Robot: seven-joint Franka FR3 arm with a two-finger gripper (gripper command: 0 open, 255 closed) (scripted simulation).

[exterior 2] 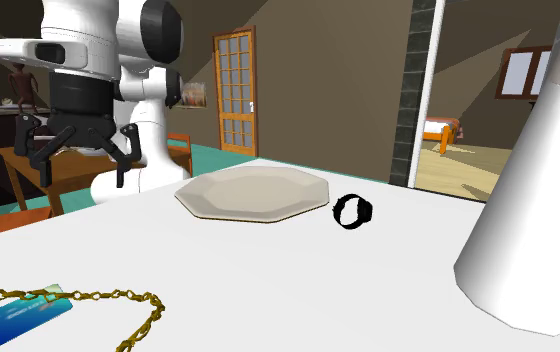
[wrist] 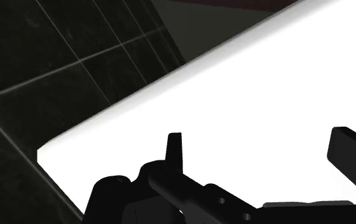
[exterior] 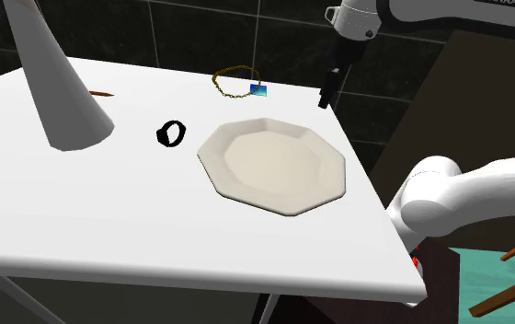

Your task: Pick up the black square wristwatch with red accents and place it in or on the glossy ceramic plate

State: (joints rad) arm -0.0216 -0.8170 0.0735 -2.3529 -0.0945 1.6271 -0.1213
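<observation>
A white tabletop (exterior: pixel 154 230) carries five things. A many-sided, off-white plate (exterior: pixel 274 166) lies flat near the edge on the shoulder view's right. Near it, between the plate and a tall white cone (exterior: pixel 58 83), sits a black wristwatch (exterior: pixel 171 133), its strap closed in a loop and apart from both. The cone stands upright on its wide base. Beyond the plate, near the far edge, a gold chain (exterior: pixel 233 83) lies in a loose loop, with a small blue card (exterior: pixel 259 90) touching it. A thin brown sliver (exterior: pixel 99 93) lies just beside the cone.
</observation>
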